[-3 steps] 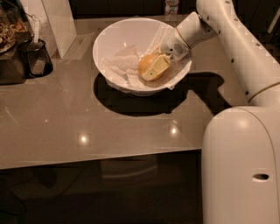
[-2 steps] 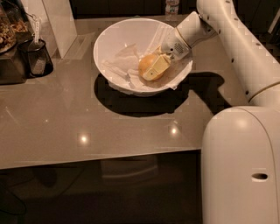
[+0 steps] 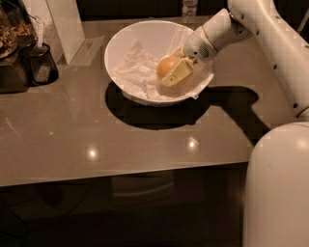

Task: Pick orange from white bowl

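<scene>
Glossy grey-brown worktop (image 3: pixel 96 135) fills the view under warm light, with small bright glints on it. My gripper (image 3: pixel 166 73) is down inside the white bowl (image 3: pixel 116 46), toward the bowl's right side as seen. Its pale yellow fingers (image 3: pixel 177 72) are closed on the orange (image 3: pixel 166 65): the near finger lies flat against the fruit's front, and the far one is hidden behind it. I cannot tell whether the orange rests on the lining or is clear of it.

Around the fingers, inside the bowl, lies a crumpled white napkin (image 3: pixel 133 72); it spreads away from the fingers to the left and under them, and a corner hangs over the rim just beside them on the near right. The bowl stands on the worktop and throws a dark shadow in front of itself.

Well apart from the fingers, at the far left, a small dark cup (image 3: pixel 42 65) stands beside a dark appliance (image 3: pixel 9 67). A white upright panel (image 3: pixel 63 24) stands behind the cup. Beyond the fingers, at the far edge, the base of a bottle (image 3: pixel 189 7) shows.

My white arm (image 3: pixel 270 43) comes in from the upper right. The wrist tilts down and to the left over the rim. My rounded white body (image 3: pixel 280 188) fills the lower right corner.
</scene>
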Controlling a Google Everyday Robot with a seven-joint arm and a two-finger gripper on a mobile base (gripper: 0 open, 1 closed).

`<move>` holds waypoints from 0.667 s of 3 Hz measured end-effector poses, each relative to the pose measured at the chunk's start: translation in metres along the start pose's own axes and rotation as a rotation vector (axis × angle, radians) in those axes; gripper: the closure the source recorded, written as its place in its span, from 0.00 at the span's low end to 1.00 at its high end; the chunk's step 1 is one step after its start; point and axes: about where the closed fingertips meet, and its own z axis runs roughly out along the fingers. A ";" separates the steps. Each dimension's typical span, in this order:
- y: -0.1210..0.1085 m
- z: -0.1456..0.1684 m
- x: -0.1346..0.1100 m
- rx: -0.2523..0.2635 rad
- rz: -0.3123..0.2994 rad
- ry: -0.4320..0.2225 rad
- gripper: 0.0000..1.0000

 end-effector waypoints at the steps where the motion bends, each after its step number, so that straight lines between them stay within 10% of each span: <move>1: 0.004 -0.008 -0.009 0.029 -0.033 -0.017 1.00; 2: 0.006 -0.011 -0.015 0.044 -0.056 -0.027 1.00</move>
